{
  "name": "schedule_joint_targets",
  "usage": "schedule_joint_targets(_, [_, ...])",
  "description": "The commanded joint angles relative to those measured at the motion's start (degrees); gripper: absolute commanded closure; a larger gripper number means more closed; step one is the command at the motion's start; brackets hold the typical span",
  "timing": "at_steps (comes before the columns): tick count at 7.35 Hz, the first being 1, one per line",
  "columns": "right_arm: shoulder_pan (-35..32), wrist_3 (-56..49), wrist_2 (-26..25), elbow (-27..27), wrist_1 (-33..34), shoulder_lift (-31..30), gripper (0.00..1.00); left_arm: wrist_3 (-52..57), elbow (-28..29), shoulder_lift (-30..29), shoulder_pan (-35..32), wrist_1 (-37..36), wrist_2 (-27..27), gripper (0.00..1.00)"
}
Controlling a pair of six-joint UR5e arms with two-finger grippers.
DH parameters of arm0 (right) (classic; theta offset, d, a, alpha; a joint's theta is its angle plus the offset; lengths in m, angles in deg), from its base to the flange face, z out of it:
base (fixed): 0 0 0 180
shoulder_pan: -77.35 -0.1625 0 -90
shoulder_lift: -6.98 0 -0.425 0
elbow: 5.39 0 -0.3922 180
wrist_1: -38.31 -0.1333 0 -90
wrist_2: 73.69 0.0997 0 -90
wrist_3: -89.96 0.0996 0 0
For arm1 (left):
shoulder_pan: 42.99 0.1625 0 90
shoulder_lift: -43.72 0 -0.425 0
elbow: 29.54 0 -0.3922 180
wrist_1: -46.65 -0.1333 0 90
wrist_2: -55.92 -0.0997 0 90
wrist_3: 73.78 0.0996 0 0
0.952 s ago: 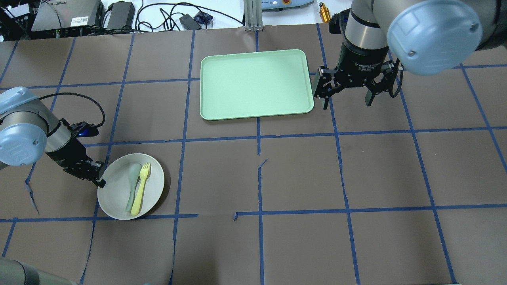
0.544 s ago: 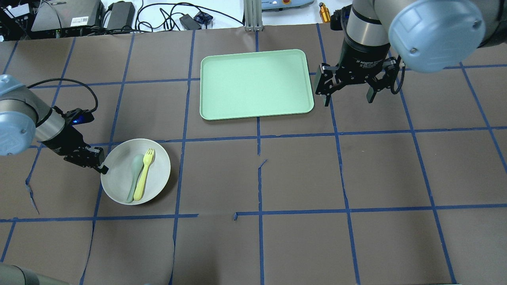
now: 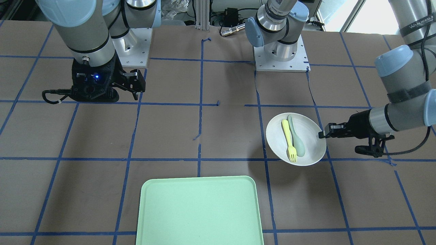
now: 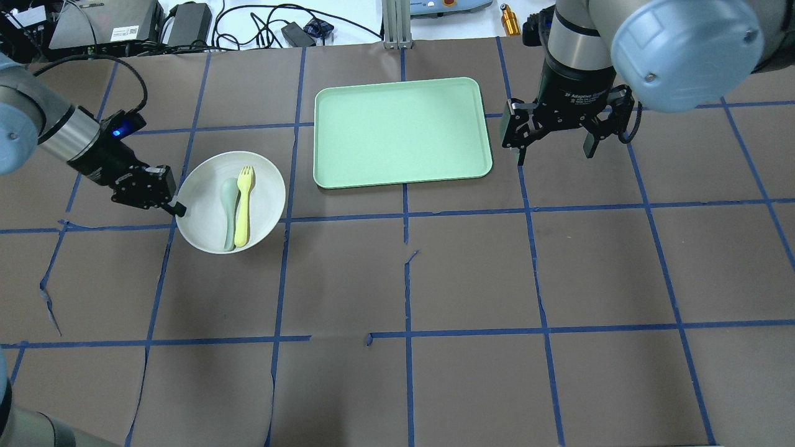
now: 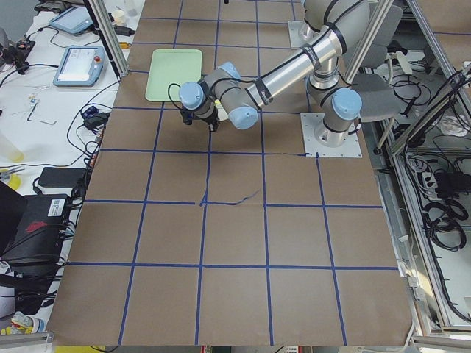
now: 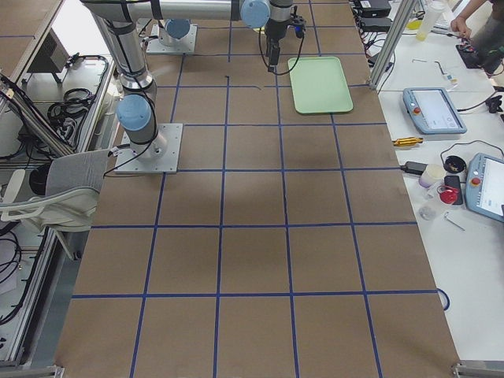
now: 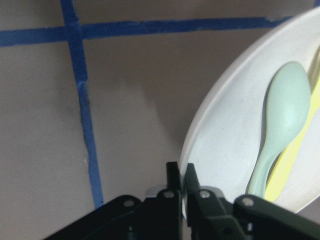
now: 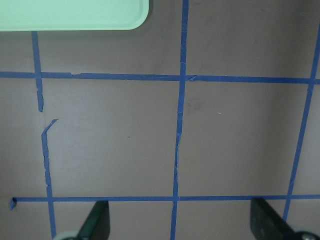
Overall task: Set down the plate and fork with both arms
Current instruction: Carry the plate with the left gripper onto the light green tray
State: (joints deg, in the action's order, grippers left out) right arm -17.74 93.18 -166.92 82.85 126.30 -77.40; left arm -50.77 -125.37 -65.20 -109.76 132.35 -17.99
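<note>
The off-white plate [image 4: 261,180] is held above the table, left of the mint-green tray [image 4: 400,130]. My left gripper [image 4: 178,208] is shut on the plate's left rim, as the left wrist view [image 7: 182,180] shows. The pale yellow fork [image 4: 243,206] lies in the plate beside a grey-green spoon [image 4: 228,211]. In the front-facing view the plate [image 3: 311,131], the fork [image 3: 289,140] and my left gripper [image 3: 322,134] show at the right. My right gripper [image 4: 556,146] hangs open and empty just right of the tray; it also shows in the front-facing view [image 3: 134,85].
The tray [image 3: 199,211] lies empty at the table's far middle. Brown paper with blue tape lines covers the table [image 4: 472,279]. Cables and boxes [image 4: 186,22] lie beyond the far edge. A corner of the tray [image 8: 75,15] shows in the right wrist view.
My left gripper has carried the plate with fork and spoon away from the robot and a little right, toward the tray. My right gripper has barely moved.
</note>
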Motion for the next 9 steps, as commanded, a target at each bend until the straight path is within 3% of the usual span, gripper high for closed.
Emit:
schedule_joint_targets(1, [0.3,-0.1,-0.6,0.0,0.0,0.0,0.0,-13.7,10.5,-5.9,-11.0,-1.5,3.4,1.0])
schedule_joint_targets(3, [0.4,-0.2,-0.8,0.2,-0.1,0.0,0.0,-23.0,18.9,-14.2,-18.1,-5.6,6.9,1.0])
schedule_joint_targets(5, [0.4,-0.2,-0.9,0.4,-0.1,0.0,0.0,-26.9,21.7,-20.5,-21.8,-13.9,9.7,1.0])
schedule_joint_targets(7, [0.3,-0.1,-0.8,0.4,-0.1,0.0,0.0,-29.1,26.8,-25.4,-24.4,-14.2,9.4,1.0])
schedule_joint_targets(9, [0.3,-0.1,-0.7,0.5,-0.1,0.0,0.0,-25.6,27.1,-26.7,-24.6,-14.3,9.0,1.0])
